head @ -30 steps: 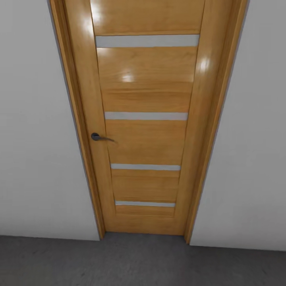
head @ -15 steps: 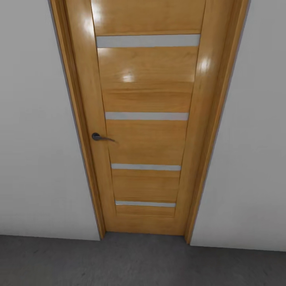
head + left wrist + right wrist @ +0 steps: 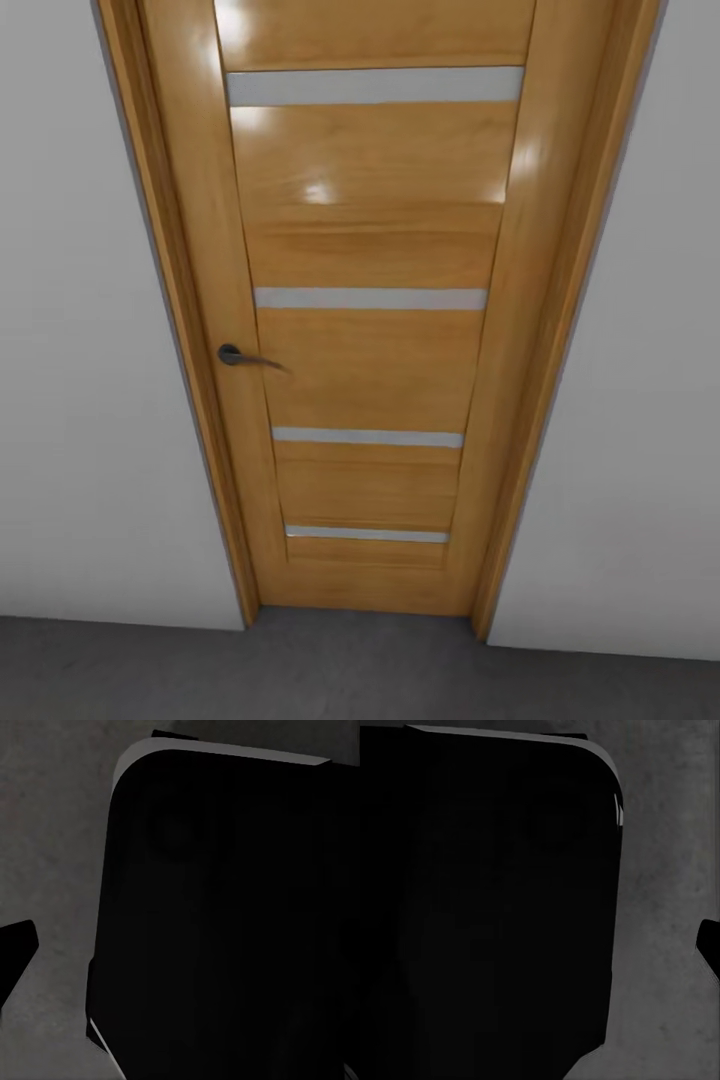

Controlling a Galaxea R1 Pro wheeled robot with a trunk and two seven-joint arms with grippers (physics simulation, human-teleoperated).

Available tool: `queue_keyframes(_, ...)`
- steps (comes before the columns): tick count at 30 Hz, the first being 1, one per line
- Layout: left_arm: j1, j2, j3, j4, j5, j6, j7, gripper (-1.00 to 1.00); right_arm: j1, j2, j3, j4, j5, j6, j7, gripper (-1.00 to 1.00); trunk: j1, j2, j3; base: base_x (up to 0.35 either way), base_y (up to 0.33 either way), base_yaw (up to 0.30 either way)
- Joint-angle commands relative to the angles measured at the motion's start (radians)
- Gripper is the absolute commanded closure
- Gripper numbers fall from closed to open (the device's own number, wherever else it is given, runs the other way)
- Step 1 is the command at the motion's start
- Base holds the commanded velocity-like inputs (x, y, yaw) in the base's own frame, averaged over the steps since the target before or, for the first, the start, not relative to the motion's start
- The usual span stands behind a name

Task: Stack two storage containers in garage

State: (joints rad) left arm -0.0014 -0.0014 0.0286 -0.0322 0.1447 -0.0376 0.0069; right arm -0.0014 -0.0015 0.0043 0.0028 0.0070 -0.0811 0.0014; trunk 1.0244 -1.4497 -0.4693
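The two storage containers are out of view. In the head view I face a closed wooden door [image 3: 370, 330] with pale horizontal strips and a dark lever handle [image 3: 235, 355], set in a white wall. A strip of dark grey concrete floor [image 3: 350, 680] runs along its foot. Each wrist view looks down at that mottled floor [image 3: 52, 832] [image 3: 667, 870] past a large black rounded part of the robot [image 3: 225, 930] [image 3: 487, 907]. One dark fingertip of the left gripper [image 3: 15, 952] and one of the right gripper [image 3: 709, 945] show at the frame edges, with nothing between the fingers.
White wall [image 3: 90, 400] flanks the door on both sides, and the wooden door frame [image 3: 560, 330] stands proud of it. The wall and shut door close off the way straight ahead.
The whole head view has shifted: the door looks larger and sits lower in the picture, so the camera has come closer. Nothing in the scene itself has moved.
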Motion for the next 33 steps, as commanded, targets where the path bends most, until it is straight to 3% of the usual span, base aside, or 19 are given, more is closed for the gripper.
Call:
queue_keyframes(1, 0.000, 0.000, 0.002, 0.000, 0.006, -0.002, 0.001, -1.00, 0.000, 0.000, 0.000, 0.000, 0.001, -0.004, 0.000, -1.00, 0.001, 0.000, -0.001, 0.320, 0.000, 0.000)
queue_keyframes(17, 0.000, 0.000, 0.002, 0.000, 0.006, -0.002, 0.001, -1.00, 0.000, 0.000, 0.000, 0.000, 0.001, -0.003, 0.000, -1.00, 0.001, 0.000, -0.001, 0.304, 0.000, 0.000)
queue_keyframes(33, 0.000, 0.000, 0.002, 0.000, 0.006, -0.003, 0.001, -1.00, 0.000, 0.001, 0.000, 0.001, 0.001, -0.003, -0.001, -1.00, 0.001, 0.000, -0.001, 0.034, 0.000, 0.000)
